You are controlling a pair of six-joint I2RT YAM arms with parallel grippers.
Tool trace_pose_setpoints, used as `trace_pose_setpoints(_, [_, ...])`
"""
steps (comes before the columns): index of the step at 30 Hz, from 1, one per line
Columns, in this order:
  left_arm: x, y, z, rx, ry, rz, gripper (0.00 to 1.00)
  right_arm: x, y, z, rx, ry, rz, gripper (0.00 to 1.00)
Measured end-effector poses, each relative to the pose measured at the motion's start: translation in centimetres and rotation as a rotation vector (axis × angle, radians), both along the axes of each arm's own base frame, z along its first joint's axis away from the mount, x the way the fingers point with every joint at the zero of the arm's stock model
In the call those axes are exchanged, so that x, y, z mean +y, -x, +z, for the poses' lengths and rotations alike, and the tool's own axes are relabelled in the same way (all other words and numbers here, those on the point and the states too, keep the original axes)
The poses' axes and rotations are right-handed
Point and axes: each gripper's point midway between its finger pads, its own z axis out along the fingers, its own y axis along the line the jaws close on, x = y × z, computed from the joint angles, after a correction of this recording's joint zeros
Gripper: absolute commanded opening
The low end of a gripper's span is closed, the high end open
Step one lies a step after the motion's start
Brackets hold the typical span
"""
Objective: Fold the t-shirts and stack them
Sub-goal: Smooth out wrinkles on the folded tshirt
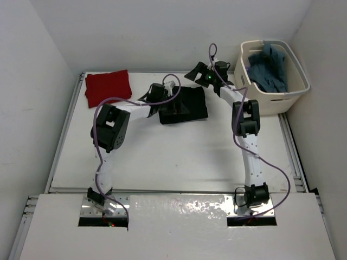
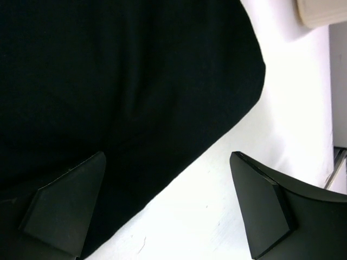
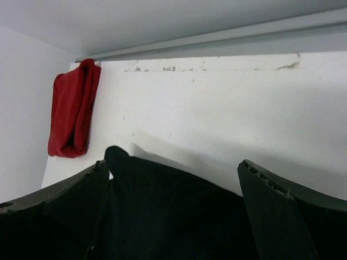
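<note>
A: Closest to the lens, the left pincer (image 2: pixel 168 157) is spread wide, with one finger over the folded black cloth t-shirt (image 2: pixel 119 81) and the other over bare white table (image 2: pixel 206 206). It is pinching nothing.

B: And the right pincer (image 3: pixel 172 165)?

A: Spread too, and empty. It sits low at the black shirt's far edge, about twelve o'clock on the table, facing the folded red cloth t-shirt (image 3: pixel 73 114).

B: Why sit at the edges?

A: My guess is that each pincer is placed to nip one side of the bundle, so a lift keeps the folds together.

B: A lift to where?

A: Probably onto the red one at ten o'clock, which lies in the corner like the base of a stack. The crumpled blue-grey t-shirt (image 1: pixel 271 67) waits unfolded in the cream plastic tub (image 1: pixel 276 100) at two o'clock.
</note>
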Motion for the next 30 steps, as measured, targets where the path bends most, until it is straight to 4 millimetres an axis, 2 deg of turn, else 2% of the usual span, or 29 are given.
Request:
trace_pose_setpoints(4, [0.4, 0.3, 0.2, 0.005, -0.034, -0.013, 1.00, -0.3, 0.8, 2.2, -0.020, 0.025, 0.006, 0.99])
trace_pose_setpoints(6, [0.6, 0.0, 0.8, 0.001, -0.050, -0.006, 1.00, -0.5, 2.3, 4.6, -0.028, 0.034, 0.017, 0.99])
trace_pose_setpoints(8, [0.6, -0.7, 1.8, -0.019, -0.056, 0.011, 1.00, -0.7, 4.4, 7.9, -0.051, 0.037, 0.027, 0.99])
trace_pose_setpoints(12, [1.0, -4.0, 6.7, -0.121, -0.021, 0.065, 1.00, -1.1, 9.7, 15.3, -0.155, 0.015, 0.046, 0.99])
trace_pose_setpoints(14, [1.6, -6.0, 9.3, -0.173, 0.006, 0.098, 1.00, -1.1, 11.7, 17.2, -0.196, -0.005, 0.055, 0.99])
trace_pose_setpoints(16, [2.3, -8.3, 11.8, -0.232, 0.033, 0.132, 1.00, -0.7, 13.1, 17.6, -0.205, -0.031, 0.073, 0.99])
trace_pose_setpoints(18, [2.8, -10.8, 13.5, -0.288, 0.058, 0.158, 1.00, -0.2, 14.0, 16.3, -0.180, -0.065, 0.090, 0.99])
trace_pose_setpoints(19, [3.1, -11.8, 13.7, -0.305, 0.066, 0.168, 1.00, 0.0, 14.5, 14.9, -0.146, -0.085, 0.092, 0.99])
trace_pose_setpoints(21, [3.5, -13.5, 12.5, -0.303, 0.073, 0.188, 1.00, 0.4, 15.6, 11.5, -0.060, -0.119, 0.100, 0.99])
trace_pose_setpoints(24, [3.9, -14.4, 7.8, -0.230, 0.064, 0.200, 1.00, 0.9, 16.8, 6.5, 0.071, -0.166, 0.103, 0.99])
trace_pose_setpoints(28, [3.8, -14.1, 0.6, -0.104, 0.048, 0.206, 1.00, 1.0, 18.6, 1.7, 0.190, -0.200, 0.086, 0.99])
trace_pose_setpoints(29, [3.6, -14.3, -0.2, -0.103, 0.062, 0.205, 1.00, 0.9, 19.0, 0.8, 0.211, -0.200, 0.081, 0.99])
trace_pose_setpoints(30, [3.7, -14.7, 0.2, -0.112, 0.067, 0.208, 1.00, 0.8, 19.2, 0.3, 0.222, -0.199, 0.078, 0.99])
